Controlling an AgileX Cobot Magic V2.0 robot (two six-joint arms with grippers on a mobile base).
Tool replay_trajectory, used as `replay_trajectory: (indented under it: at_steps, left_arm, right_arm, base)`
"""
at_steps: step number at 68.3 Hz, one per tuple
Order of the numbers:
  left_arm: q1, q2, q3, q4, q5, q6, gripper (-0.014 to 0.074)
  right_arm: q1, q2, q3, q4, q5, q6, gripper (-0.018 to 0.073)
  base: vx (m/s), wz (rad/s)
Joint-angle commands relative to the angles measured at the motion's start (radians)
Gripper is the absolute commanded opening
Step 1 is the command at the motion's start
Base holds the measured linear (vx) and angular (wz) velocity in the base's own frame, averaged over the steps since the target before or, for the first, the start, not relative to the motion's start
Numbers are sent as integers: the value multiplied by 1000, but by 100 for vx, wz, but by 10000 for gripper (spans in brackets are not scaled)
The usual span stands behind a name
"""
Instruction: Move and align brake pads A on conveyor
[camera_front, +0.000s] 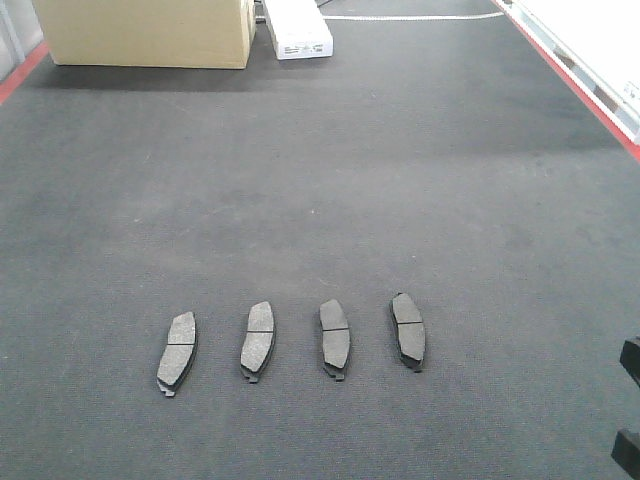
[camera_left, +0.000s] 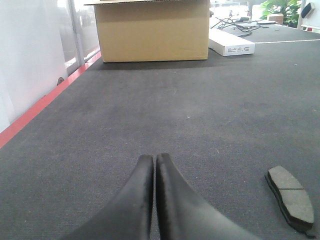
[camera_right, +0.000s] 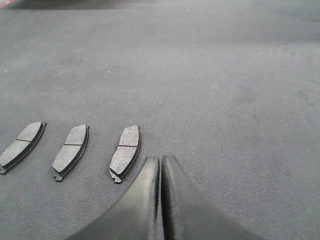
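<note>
Several dark grey brake pads lie in a side-by-side row on the charcoal conveyor (camera_front: 320, 180), from the leftmost pad (camera_front: 177, 352) to the rightmost pad (camera_front: 408, 330); each runs roughly front to back. My left gripper (camera_left: 154, 157) is shut and empty, well above bare belt, with one pad (camera_left: 290, 197) off to its right. My right gripper (camera_right: 160, 159) is also shut with nothing in it. The nearest pad (camera_right: 125, 152) lies just left of its tips, and two more pads (camera_right: 70, 148) (camera_right: 20, 145) lie further left.
At the back left of the belt stands a cardboard box (camera_front: 150, 30), with a white carton (camera_front: 298, 32) beside it. Red edge strips (camera_front: 575, 85) run along both sides. Black arm hardware (camera_front: 630, 410) shows at the right edge.
</note>
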Motion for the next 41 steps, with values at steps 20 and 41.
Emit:
replay_trajectory:
  at_steps: [20, 41]
  left_arm:
    - [4, -13, -8, -11, -83, -1, -6]
    - [4, -13, -9, -11, -83, -1, -6]
  right_arm:
    - [-8, 2, -28, -48, -74, -1, -8]
    - [-351, -85, 24, 303, -384, -454, -8]
  base:
    - [0, 0]
    - [0, 0]
